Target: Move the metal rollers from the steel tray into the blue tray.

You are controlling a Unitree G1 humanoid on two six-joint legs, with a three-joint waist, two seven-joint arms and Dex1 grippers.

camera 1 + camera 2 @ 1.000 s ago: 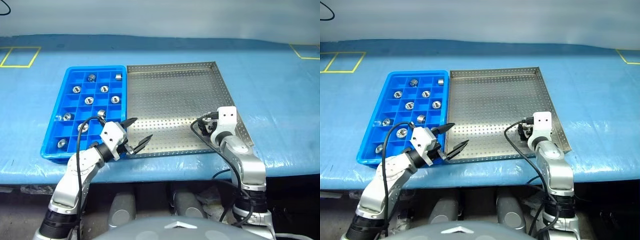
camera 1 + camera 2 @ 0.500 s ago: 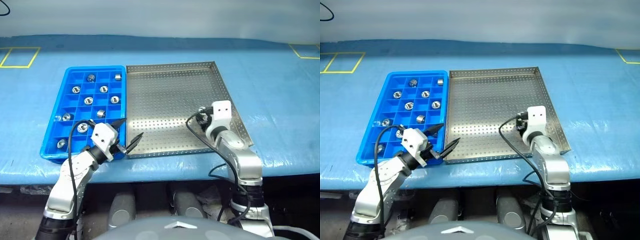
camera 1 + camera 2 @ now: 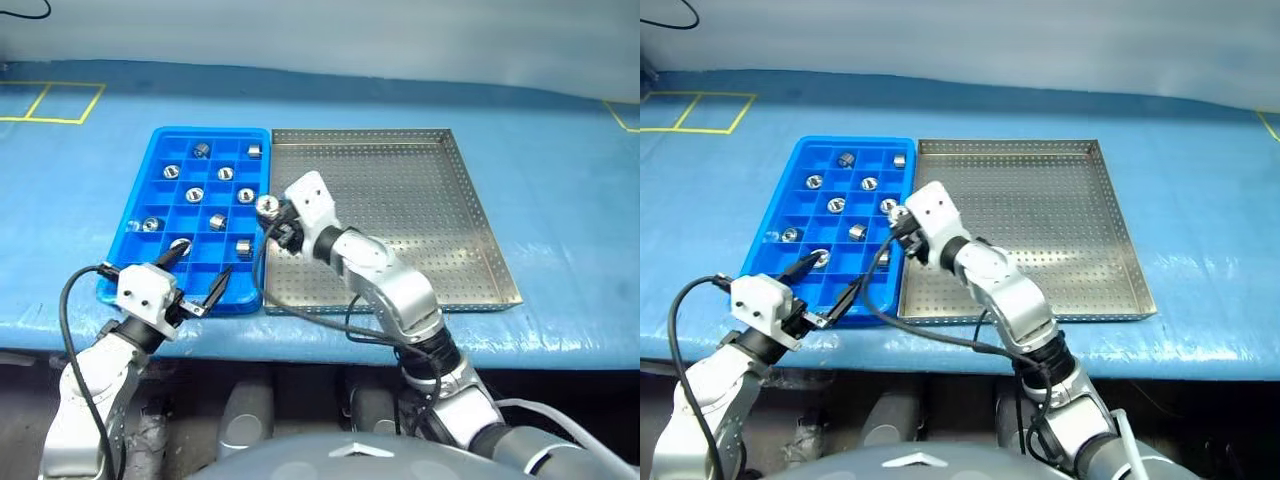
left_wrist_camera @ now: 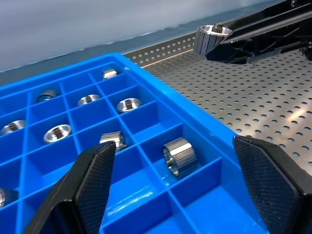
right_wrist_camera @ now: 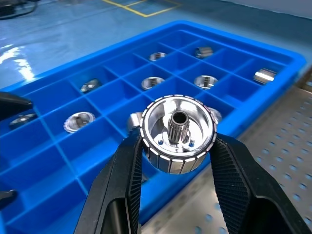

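Shiny roller (image 5: 178, 134) sits clamped in the right gripper (image 5: 176, 161) over the blue tray's (image 3: 165, 150) edge; left gripper (image 3: 197, 283) gapes empty.

Head cams look down from above at the whole blue-covered worktop (image 3: 560, 110); both wrist cams sit super close, sharing the bright blue gridded plastic tray (image 5: 273, 73).

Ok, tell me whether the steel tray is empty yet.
Empty. The steel tray shows bare perforated floor, with no rollers lying on it. The last roller is clamped in the right hand at the blue tray.
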